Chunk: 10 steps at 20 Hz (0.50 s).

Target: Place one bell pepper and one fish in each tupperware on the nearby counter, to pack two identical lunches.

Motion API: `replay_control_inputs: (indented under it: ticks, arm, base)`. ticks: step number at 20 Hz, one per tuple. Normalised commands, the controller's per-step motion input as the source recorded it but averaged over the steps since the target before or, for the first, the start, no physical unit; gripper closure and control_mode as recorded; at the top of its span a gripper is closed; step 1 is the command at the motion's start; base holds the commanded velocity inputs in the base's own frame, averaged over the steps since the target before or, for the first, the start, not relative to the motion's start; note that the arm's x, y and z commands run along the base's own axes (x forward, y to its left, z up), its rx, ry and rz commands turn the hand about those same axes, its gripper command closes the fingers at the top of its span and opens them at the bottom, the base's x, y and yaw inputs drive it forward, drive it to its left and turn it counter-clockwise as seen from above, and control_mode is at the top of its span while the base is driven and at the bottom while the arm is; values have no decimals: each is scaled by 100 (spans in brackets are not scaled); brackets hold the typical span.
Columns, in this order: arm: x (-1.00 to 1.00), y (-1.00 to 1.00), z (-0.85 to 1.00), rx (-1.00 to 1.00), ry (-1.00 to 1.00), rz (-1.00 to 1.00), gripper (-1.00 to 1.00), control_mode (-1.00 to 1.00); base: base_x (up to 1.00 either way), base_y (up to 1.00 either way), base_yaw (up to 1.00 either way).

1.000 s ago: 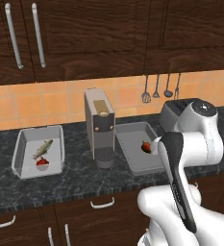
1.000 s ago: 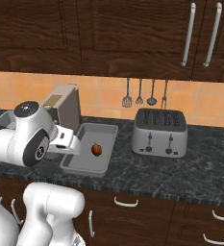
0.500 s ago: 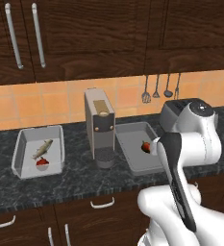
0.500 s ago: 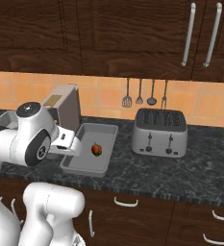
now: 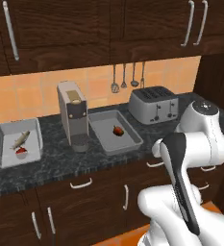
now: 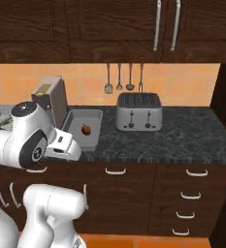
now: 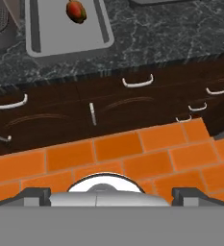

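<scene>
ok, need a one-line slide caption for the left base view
One tupperware holds fish and pepper; the other holds only a pepper.

Counter (image 5: 60, 158): black-grey speckled stone. Tupperware, left (image 5: 0, 144) and right (image 5: 106, 139): light grey. Bell pepper (image 5: 118, 130) in right tupperware: red with a dark top; second bell pepper (image 5: 20, 151) in left tupperware: red. Fish (image 5: 20, 140): pale grey-tan. Coffee machine (image 5: 73, 115): grey, tan top panel. Toaster (image 6: 138, 112): silver, dark slots. Cabinets (image 6: 85, 24) and drawers (image 6: 182, 193): dark brown wood grain, silver handles. Backsplash (image 6: 182, 87): light orange tiles. Floor (image 7: 132, 153): bright orange tiles.
</scene>
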Motion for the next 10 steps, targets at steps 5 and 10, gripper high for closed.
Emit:
replay_control_inputs:
  ticks: [5, 10]
  arm:
    - [0, 0, 0, 0, 0, 0, -100, 100]
    - [0, 0, 0, 0, 0, 0, -100, 100]
  base:
    - [-25, -82, -54]
    - [1, -100, -16]
